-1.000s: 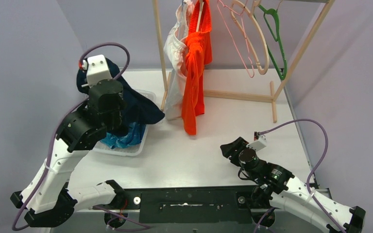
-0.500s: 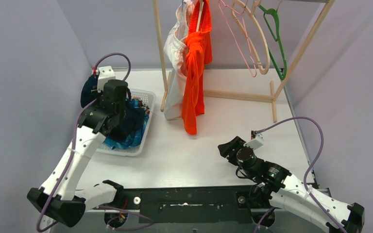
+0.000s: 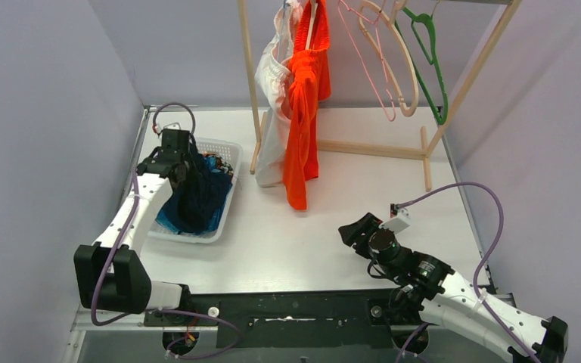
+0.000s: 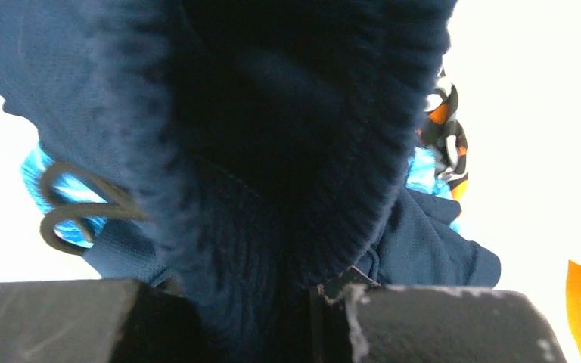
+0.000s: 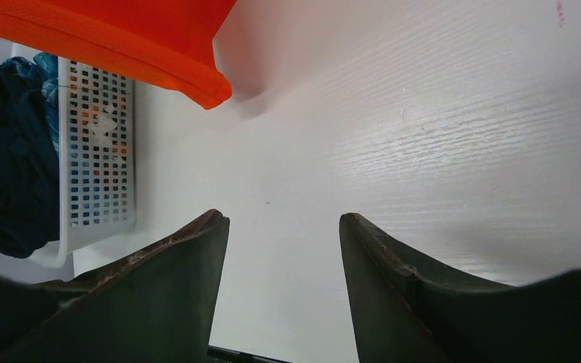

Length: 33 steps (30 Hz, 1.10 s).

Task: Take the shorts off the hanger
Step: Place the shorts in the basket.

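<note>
Top external, navy shorts (image 3: pixel 201 197) in basket (image 3: pixel 225 151), left end effector (image 3: pixel 184 168) clamping them, right end effector (image 3: pixel 349 230) apart

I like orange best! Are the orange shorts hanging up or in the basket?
Hanging up. The orange shorts dangle from the rack beside the white shorts, apart from the basket.

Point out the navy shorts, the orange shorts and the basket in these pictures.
navy shorts (image 3: pixel 199 200), top view, bunched middle of the fabric.
orange shorts (image 3: pixel 302 113), top view, middle of the hanging fabric.
basket (image 5: pixel 94 174), right wrist view, its mesh side wall.
</note>
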### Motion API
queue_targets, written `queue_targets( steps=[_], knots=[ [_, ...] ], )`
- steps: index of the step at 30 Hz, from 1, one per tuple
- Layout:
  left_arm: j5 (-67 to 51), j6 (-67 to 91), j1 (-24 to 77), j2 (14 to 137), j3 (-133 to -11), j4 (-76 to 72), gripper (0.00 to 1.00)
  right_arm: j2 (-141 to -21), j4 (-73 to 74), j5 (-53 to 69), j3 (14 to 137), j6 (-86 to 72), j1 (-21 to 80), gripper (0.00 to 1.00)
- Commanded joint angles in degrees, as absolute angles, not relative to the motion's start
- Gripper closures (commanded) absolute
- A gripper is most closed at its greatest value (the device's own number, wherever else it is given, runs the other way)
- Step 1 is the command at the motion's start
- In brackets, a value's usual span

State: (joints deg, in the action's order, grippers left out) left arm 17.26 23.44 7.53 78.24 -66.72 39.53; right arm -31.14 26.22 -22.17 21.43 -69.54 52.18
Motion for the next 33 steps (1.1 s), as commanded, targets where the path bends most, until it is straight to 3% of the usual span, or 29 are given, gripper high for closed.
queue_targets(
  steps=[1, 5, 7, 11, 20, 30, 33],
  knots=[
    [11.49, 33.92, 5.46, 77.22, -55.93, 33.97, 1.00, -29.70, 24.61, -23.22, 21.44, -69.71, 52.28, 0.43],
    [4.73, 38.14, -0.53, 74.48, -44.45, 29.21, 0.96, -28.44, 26.15, -23.63, 21.18, -70.69, 52.30, 0.43],
    [2.32, 37.11, -2.27, 73.74, -43.51, 28.50, 0.81, -27.71, 26.62, -23.75, 21.02, -70.88, 52.23, 0.43],
    [3.51, 35.77, -3.89, 73.41, -48.51, 33.15, 0.55, -26.46, 28.07, -24.38, 20.89, -71.10, 52.29, 0.43],
    [10.09, 32.82, -4.13, 66.06, -63.38, 41.74, 0.23, -24.97, 29.84, -25.40, 21.05, -72.08, 52.27, 0.43],
    [5.88, 27.88, -4.12, 63.51, -69.86, 37.51, 0.20, -26.54, 28.75, -25.90, 21.80, -70.09, 52.29, 0.44],
    [3.46, 27.50, -4.13, 67.98, -71.64, 36.21, 0.29, -27.34, 28.65, -25.93, 22.38, -69.82, 52.27, 0.44]
  ],
)
